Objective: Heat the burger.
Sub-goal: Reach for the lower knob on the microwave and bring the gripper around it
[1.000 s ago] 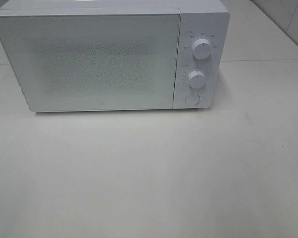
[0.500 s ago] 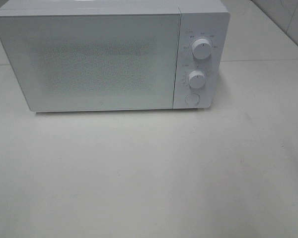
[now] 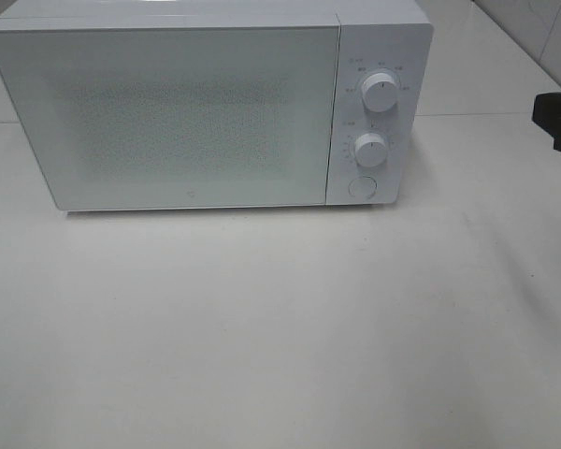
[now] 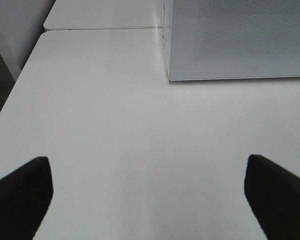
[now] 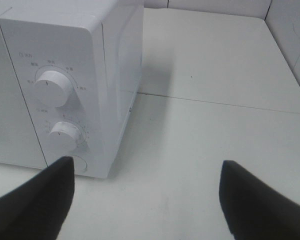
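The microwave (image 3: 206, 108) stands shut at the table's (image 3: 280, 327) far side. The left gripper (image 4: 147, 165) hangs spread wide before its left corner, the right gripper (image 5: 146, 166) spread wide beside its knobs (image 5: 54, 87). The burger is out of sight.

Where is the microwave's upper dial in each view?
Exterior high: upper dial, right of the microwave door.
Left wrist: not in it; only a corner of the microwave door shows.
Right wrist: upper dial, over the lower dial.
Shared landmark: the microwave door.
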